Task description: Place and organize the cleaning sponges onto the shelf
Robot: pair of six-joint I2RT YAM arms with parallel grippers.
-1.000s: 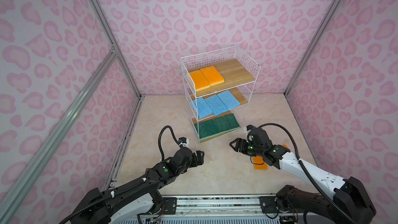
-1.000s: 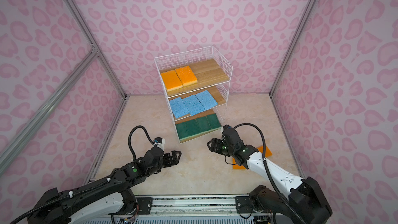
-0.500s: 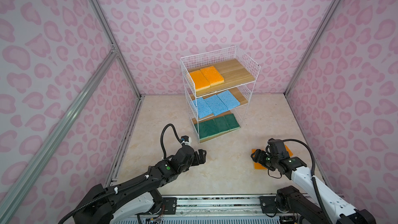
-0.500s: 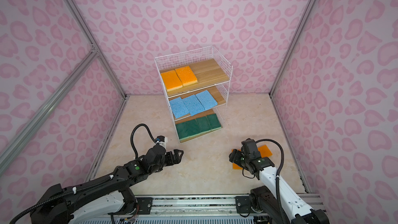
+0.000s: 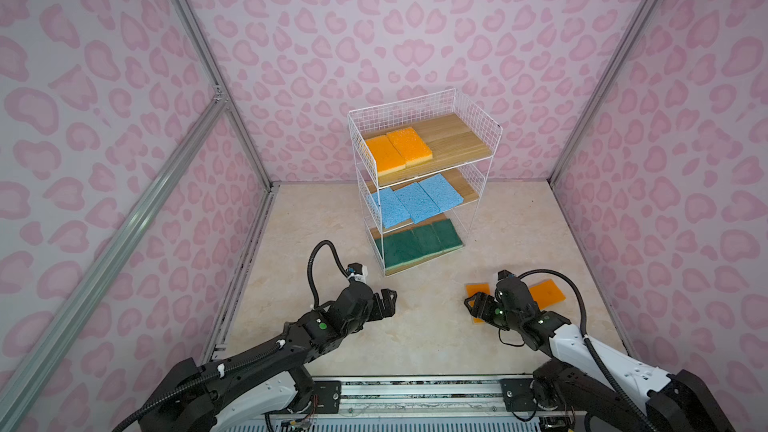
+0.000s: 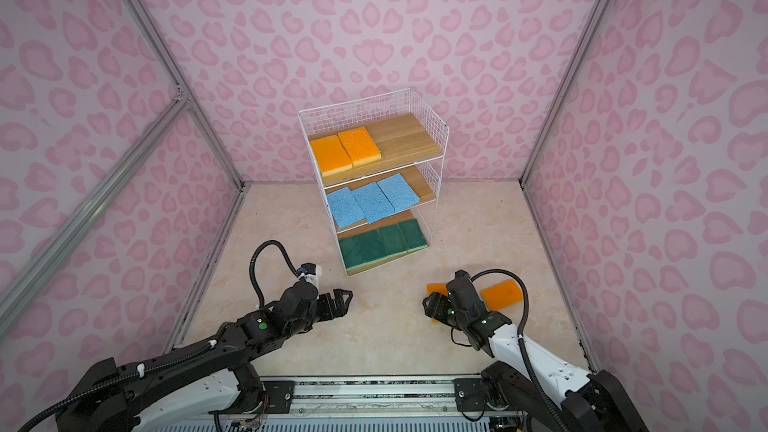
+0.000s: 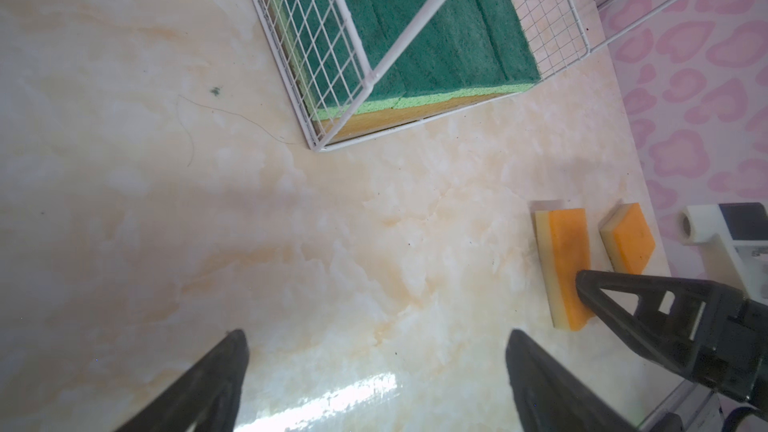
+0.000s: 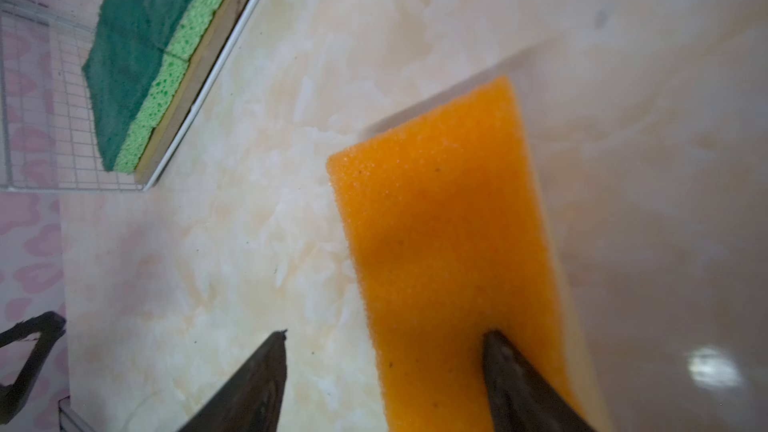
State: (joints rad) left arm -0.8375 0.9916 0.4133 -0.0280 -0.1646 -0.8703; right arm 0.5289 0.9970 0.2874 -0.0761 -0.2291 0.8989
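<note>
- Oak-and-wire shelf (image 5: pixel 457 141): top tier holds two orange sponges, half bare.
- Idle left gripper (image 7: pixel 376 332): wide, empty.
- Working right gripper (image 8: pixel 386 336): jaws wide over near orange sponge (image 8: pixel 440 222) on floor, shelf's 5 o'clock; not gripped.
- Second orange sponge (image 5: pixel 546 292): 3 o'clock of it.
- Sliding step, near sponge dragged left over floor; next: slide it farther toward the middle.

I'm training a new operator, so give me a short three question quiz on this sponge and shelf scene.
1. How many blue sponges lie on the middle tier of the shelf?
2. True or false: the left gripper holds a sponge.
3. The right gripper's open jaws are over: A the shelf, B a loose orange sponge, C the blue sponges?
Key: 1 three; 2 false; 3 B.
</note>
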